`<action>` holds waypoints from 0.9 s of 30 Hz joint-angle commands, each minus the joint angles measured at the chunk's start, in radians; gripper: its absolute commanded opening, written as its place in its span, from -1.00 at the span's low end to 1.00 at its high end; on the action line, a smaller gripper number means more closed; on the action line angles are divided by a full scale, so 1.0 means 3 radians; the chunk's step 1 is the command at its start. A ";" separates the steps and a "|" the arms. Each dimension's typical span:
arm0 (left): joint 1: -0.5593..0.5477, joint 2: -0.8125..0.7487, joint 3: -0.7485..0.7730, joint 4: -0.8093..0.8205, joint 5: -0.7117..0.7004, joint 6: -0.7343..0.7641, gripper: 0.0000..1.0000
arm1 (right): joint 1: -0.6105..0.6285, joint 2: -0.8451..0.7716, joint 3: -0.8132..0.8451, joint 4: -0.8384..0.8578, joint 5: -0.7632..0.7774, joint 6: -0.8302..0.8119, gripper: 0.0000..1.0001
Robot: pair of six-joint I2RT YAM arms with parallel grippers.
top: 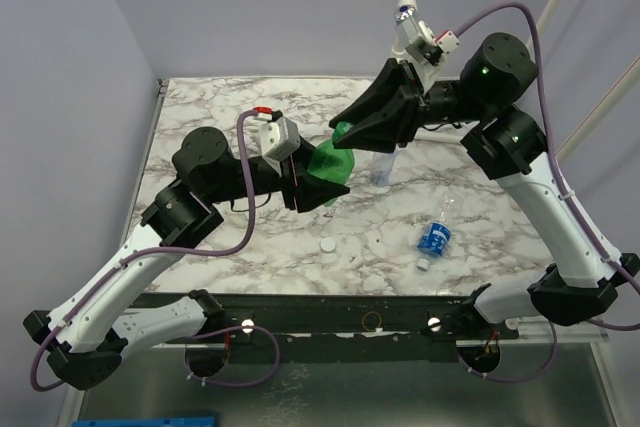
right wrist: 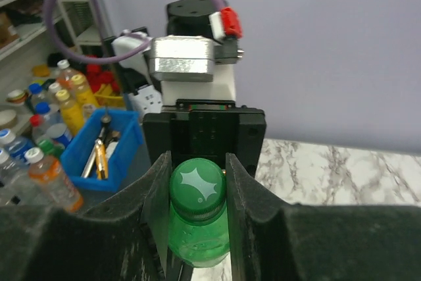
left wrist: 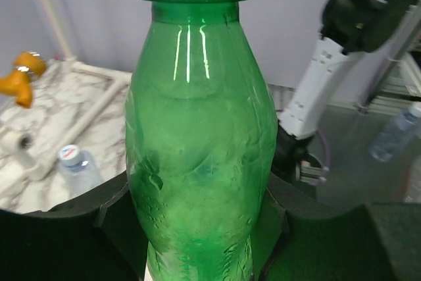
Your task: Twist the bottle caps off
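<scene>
**Top external.** L gripper (top: 322, 185) is closed round the body of the green bottle (top: 332, 160). The bottle is tilted, neck toward the R arm. Its base is clear of the marble table (top: 200, 117). R gripper (top: 352, 130) is closed over the neck end. A clear bottle (top: 385, 169) stands just beside it. A small blue-label bottle (top: 434, 237) lies toward the front, well apart. A loose white cap (top: 327, 244) lies on the table.

**Left wrist.** The green bottle fills the view, seated between the L fingers (left wrist: 115, 218) w/ contact on both sides. There is a small crease in the wall on the left. The top runs out of frame.

**Right wrist.** Green cap (right wrist: 197, 185) sits centred between the R fingers (right wrist: 158, 195), w/ both pads against its sides. The neck ring below is free.

**Assessment.** The step in hand looks to be turning this cap off.
- Align the R wrist axis w/ the neck.
- Grip the cap skirt only, not the ring.
- L hold must stop the body spinning, but the thin wall will likely buckle if over-squeezed.
- Turn anticlockwise, and lift along the axis only once the threads release.
- Risks: pads slipping on the cap, and an arm knocking the clear bottle.
</scene>
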 commanded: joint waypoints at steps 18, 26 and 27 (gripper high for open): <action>-0.0031 0.0055 -0.0187 0.0336 -0.1344 0.0663 -1.00 | -0.0005 -0.0172 -0.0184 -0.0116 0.1820 0.0195 0.86; -0.0034 0.0155 -0.0246 0.0482 -0.1902 0.0792 -1.00 | -0.0002 0.0031 -0.0006 -0.0300 0.2027 0.0332 0.71; -0.0031 0.0167 -0.0247 0.0491 -0.1923 0.0804 -1.00 | -0.0004 0.0096 0.0060 -0.0359 0.2076 0.0348 0.68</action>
